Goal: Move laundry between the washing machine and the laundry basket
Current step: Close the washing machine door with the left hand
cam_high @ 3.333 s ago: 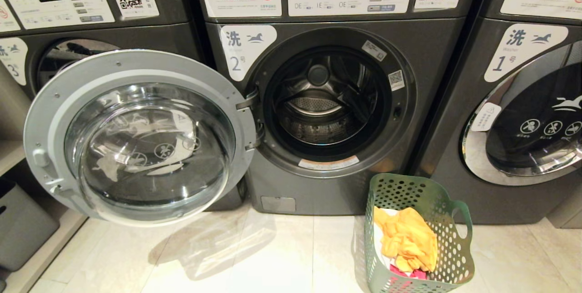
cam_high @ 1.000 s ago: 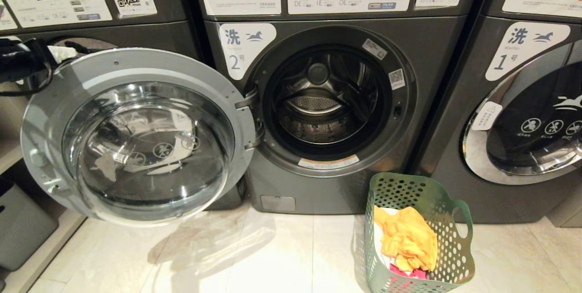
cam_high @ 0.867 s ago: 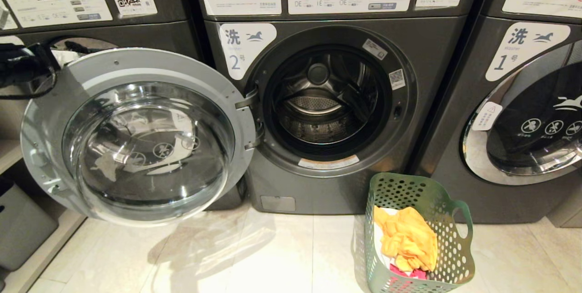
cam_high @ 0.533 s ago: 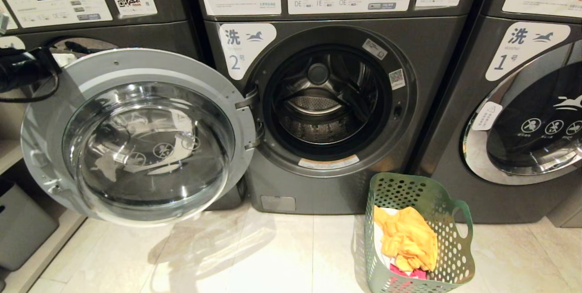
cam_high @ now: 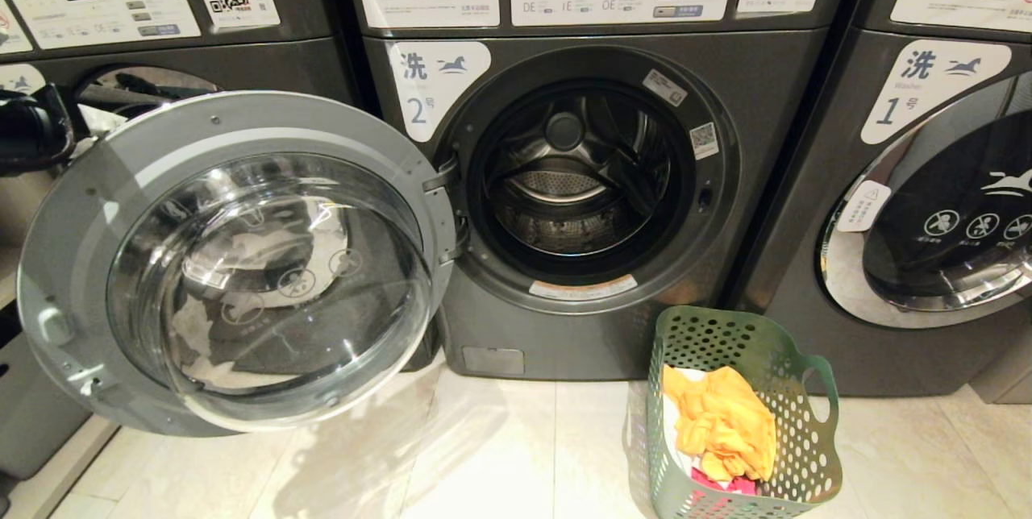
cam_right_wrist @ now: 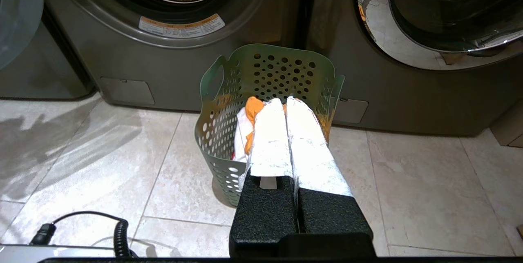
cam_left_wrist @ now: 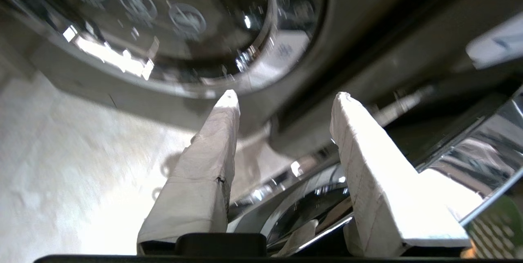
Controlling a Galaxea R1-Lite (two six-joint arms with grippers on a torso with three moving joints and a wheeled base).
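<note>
The washing machine (cam_high: 588, 334) labelled 2 stands with its drum (cam_high: 564, 180) empty and its round glass door (cam_high: 242, 261) swung out to the left. My left arm (cam_high: 32, 132) reaches behind that door's far edge. The left gripper (cam_left_wrist: 284, 94) is open, its fingers apart with nothing between them, close over the door's chrome rim (cam_left_wrist: 286, 189). The green laundry basket (cam_high: 814, 454) stands on the floor right of the machine and holds laundry: an orange-yellow piece (cam_high: 721, 422) on top, pink (cam_high: 726, 485) beneath. My right gripper (cam_right_wrist: 284, 100) hangs shut and empty near the basket (cam_right_wrist: 269, 67).
Machine 3 (cam_high: 161, 43) is behind the open door and machine 1 (cam_high: 927, 205) is to the right, its door closed. A grey bin (cam_high: 32, 422) sits at the lower left. Pale tiled floor (cam_high: 484, 462) lies in front. A coiled cable (cam_right_wrist: 118, 234) lies near my base.
The glass door has swung further out from machine 3 toward me, its left edge lower and nearer. My left arm has risen and moved in behind that edge.
</note>
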